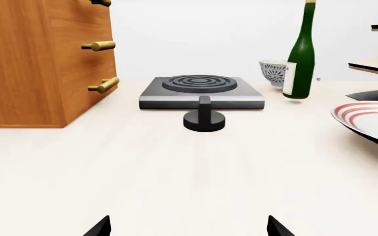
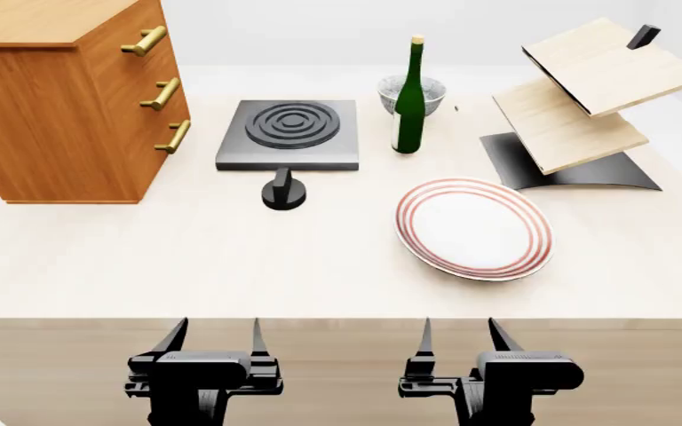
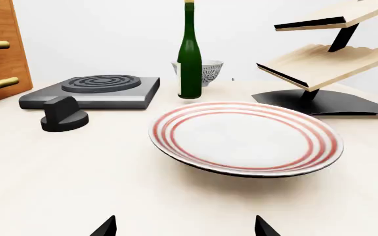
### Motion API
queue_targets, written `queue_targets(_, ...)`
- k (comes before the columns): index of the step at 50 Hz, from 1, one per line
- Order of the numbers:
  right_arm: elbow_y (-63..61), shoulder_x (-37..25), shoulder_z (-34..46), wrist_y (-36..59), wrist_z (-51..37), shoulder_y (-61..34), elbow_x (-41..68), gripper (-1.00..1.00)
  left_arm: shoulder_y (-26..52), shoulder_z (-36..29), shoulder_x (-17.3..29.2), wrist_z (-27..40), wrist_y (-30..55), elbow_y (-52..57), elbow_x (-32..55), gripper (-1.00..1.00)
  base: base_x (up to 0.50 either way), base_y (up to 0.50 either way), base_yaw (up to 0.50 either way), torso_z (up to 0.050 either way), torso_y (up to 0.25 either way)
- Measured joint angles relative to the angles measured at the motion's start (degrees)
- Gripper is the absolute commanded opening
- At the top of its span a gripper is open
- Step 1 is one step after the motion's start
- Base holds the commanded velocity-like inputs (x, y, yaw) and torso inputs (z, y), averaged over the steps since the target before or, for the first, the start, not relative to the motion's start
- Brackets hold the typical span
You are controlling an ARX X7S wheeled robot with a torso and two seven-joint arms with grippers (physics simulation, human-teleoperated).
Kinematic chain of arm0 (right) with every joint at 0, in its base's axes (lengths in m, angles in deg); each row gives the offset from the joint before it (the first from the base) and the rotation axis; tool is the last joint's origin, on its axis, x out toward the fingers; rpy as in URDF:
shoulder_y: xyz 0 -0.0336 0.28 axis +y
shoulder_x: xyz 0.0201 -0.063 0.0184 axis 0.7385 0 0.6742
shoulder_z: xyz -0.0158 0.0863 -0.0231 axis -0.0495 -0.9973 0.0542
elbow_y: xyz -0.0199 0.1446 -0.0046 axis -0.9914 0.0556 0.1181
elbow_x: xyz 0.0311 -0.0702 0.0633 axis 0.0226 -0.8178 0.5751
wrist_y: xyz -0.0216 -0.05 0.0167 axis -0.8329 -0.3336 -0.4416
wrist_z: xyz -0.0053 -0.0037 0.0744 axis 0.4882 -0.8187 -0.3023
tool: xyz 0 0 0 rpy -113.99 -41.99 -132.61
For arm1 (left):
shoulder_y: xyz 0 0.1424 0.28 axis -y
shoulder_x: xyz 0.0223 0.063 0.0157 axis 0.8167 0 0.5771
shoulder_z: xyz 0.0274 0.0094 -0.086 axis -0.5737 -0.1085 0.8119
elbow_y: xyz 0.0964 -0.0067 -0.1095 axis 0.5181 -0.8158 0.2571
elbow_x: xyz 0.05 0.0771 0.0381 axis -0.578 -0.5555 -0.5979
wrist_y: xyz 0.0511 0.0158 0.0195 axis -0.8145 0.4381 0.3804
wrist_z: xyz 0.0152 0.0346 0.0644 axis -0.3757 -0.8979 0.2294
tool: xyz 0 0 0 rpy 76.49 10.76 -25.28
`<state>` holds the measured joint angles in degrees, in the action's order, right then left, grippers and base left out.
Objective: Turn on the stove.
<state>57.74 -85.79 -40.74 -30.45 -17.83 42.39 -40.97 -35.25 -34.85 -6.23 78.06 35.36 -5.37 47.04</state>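
The stove (image 2: pixel 288 133) is a flat dark-grey slab with a ringed burner, at the back of the cream table. It also shows in the left wrist view (image 1: pixel 201 92) and the right wrist view (image 3: pixel 94 91). Its small black round knob (image 2: pixel 283 193) stands on the table just in front of the slab, seen in the left wrist view (image 1: pixel 204 118) and the right wrist view (image 3: pixel 63 116). My left gripper (image 2: pixel 214 339) is open and empty at the table's front edge, straight before the knob and far from it. My right gripper (image 2: pixel 458 337) is open and empty, before the plate.
A wooden drawer cabinet (image 2: pixel 63 98) with brass handles stands left of the stove. A green bottle (image 2: pixel 410 98) and a patterned bowl (image 2: pixel 412 90) stand to its right. A red-ringed white plate (image 2: pixel 474 228) lies right of the knob. A tiered wooden rack (image 2: pixel 584 102) is at the back right.
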Motion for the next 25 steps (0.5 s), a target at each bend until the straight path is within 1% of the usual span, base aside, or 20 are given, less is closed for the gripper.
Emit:
queue_targets(14,0.09,-1.73,2.73,-0.52,-2.17,0.17,0.05,1.00,0.04,-2.59,2.05,2.09,-0.09,-0.45,1.90,1.00,0.00,0.00,0.00,0.000,0.000)
queue_targets(19,-0.38,-2.58,3.90,-0.19,-1.09,0.21,1.77,1.00,0.05,-3.90,2.88,2.03,0.16,-0.30,2.25,1.00,0.00,0.00,0.00,0.000,0.000)
queue_targets(25,-2.25,-3.11,4.22,4.34,-2.47,-0.55,2.39,1.00,0.75,-5.06,3.89,2.73,4.75,1.82,1.93,1.00,0.00,0.00,0.00,0.000,0.000)
